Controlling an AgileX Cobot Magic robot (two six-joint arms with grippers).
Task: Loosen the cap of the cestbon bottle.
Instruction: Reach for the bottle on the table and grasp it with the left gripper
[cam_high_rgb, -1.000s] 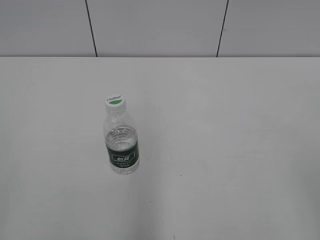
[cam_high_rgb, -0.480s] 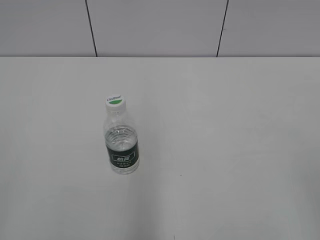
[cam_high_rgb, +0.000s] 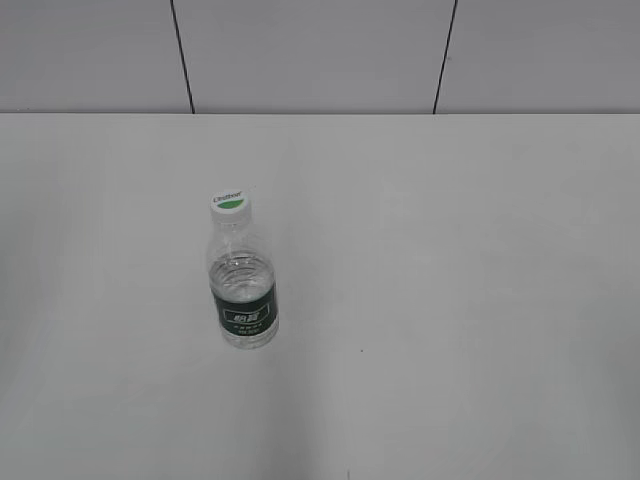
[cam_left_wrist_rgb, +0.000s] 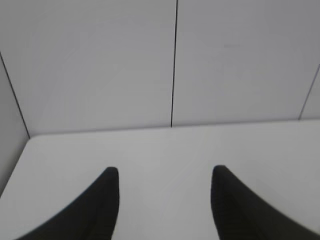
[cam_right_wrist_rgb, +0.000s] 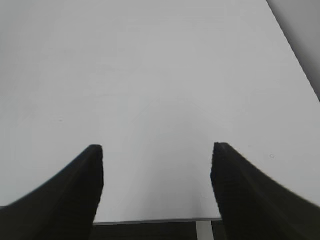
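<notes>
Upright on the white table (cam_high_rgb: 450, 300), the cestbon bottle (cam_high_rgb: 242, 285) stands left of centre in the exterior view, roughly at nine o'clock from the middle of the surface, with its cap (cam_high_rgb: 230, 202) seated on the neck and nothing touching it. Neither arm shows in that view. The left wrist view shows the left fingers (cam_left_wrist_rgb: 165, 172) spread apart and empty, aimed at the back wall (cam_left_wrist_rgb: 100, 65) over bare table; the right wrist view shows the right fingers (cam_right_wrist_rgb: 156, 150) likewise released, holding nothing, over bare table near its front edge.

The main risk, as I judge it, is that the bottle is light and narrow and stands free: a cap twisted without the body first being pinned would likely spin the whole bottle or tip it over. A squeeze on the thin clear wall could also buckle it. Neither wrist camera has the bottle in sight, so an approach could clip it sideways.

Compared with a second ago, nothing in the exterior view differs: bottle and cap sit in the same spot.
</notes>
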